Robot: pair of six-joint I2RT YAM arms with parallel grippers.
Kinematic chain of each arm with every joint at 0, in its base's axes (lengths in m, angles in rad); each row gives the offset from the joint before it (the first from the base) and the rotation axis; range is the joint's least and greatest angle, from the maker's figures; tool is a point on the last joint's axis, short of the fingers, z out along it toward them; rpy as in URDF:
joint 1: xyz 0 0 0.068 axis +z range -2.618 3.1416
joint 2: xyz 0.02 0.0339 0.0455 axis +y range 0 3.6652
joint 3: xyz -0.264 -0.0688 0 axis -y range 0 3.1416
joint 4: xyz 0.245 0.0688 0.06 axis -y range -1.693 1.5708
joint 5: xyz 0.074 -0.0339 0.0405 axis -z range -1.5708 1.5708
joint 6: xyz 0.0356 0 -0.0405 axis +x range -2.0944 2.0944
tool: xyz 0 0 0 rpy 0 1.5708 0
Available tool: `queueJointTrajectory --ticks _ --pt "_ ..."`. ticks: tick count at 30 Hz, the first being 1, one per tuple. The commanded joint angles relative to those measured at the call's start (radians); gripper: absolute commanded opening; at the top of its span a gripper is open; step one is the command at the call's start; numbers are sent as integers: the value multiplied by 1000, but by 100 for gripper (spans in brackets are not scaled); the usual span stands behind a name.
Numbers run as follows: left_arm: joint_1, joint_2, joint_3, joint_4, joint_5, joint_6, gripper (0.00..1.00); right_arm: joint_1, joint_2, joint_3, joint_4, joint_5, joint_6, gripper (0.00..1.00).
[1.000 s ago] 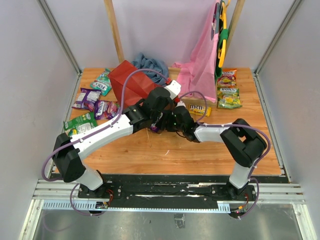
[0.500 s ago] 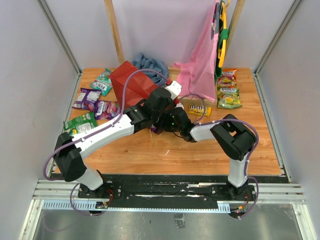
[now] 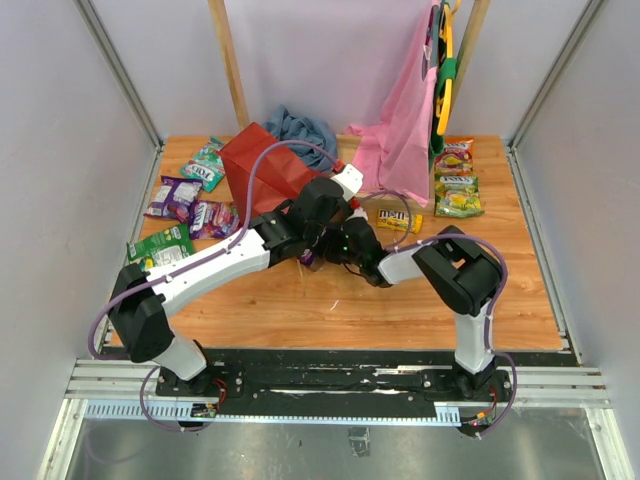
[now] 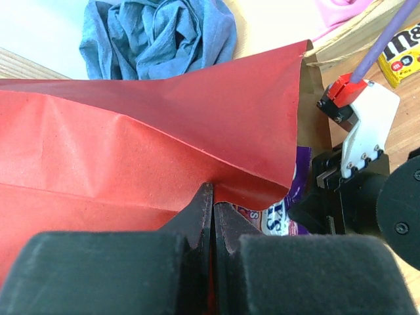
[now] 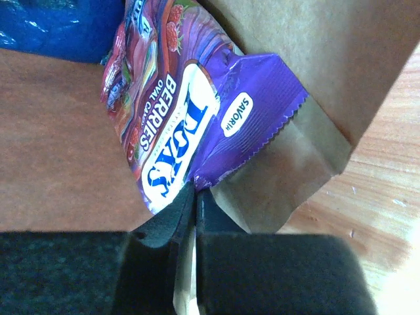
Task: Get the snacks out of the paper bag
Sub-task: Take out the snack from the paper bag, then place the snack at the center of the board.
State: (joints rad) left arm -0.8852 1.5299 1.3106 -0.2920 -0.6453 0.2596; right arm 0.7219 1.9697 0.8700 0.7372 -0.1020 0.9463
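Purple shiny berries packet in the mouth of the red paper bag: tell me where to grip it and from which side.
Grip the thin flat edge of the purple shiny berries packet nearest the open mouth of the red paper bag, coming in through that mouth. That edge is exposed; the rest lies deeper inside the bag. The right gripper is shut there.

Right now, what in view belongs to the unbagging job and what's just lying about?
Job: paper bag, its edge pinched by the left gripper; purple berry packet at its mouth, in the right gripper; blue packet inside; M&M's packet, other loose snacks.
Lying about: blue-grey cloth; pink garment.
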Motion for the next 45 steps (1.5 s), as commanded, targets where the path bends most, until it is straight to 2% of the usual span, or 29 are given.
queueJointTrajectory --ticks 1,7,15,18,22,26,30,31,32,33,35,36,40,42,45 --pt "19 13 -17 18 -6 -7 4 -11 -69 -34 11 -17 -35 1" --pt "19 15 -25 14 -18 -7 4 -11 -271 -131 -81 -51 -77 1" --pt "19 16 -39 34 -21 -9 4 -39 -698 -316 -370 -66 -225 1" --pt "20 13 -49 38 -16 -15 4 -158 -821 -428 -423 -178 -183 1" --pt "19 9 -59 45 -17 -17 4 -402 -974 -572 -485 -323 -141 1" --pt "19 6 -60 50 -16 -15 4 -487 -1117 -532 -734 -279 -221 1" --pt "19 9 -53 50 -12 -15 4 -549 -1093 -450 -902 -261 -265 1" --pt "19 9 -51 49 -11 -14 4 -562 -1068 -432 -931 -263 -271 7" --pt "19 10 -51 47 -12 -14 4 -575 -1045 -413 -957 -261 -286 18" --pt "19 10 -50 45 -15 -13 4 -584 -1019 -392 -992 -250 -304 39" --pt "19 6 -50 41 -20 -12 4 -595 -981 -341 -1056 -204 -336 71" --pt "19 3 -51 38 -20 -12 4 -595 -972 -317 -1084 -172 -347 77" --pt "19 -6 -52 30 -22 -16 4 -571 -1012 -240 -1150 4 -346 78" --pt "19 -3 -52 30 -17 -18 4 -480 -1031 -199 -1167 188 -363 78" --pt "19 14 -36 28 -18 -16 4 -289 -972 -123 -1178 355 -380 75"
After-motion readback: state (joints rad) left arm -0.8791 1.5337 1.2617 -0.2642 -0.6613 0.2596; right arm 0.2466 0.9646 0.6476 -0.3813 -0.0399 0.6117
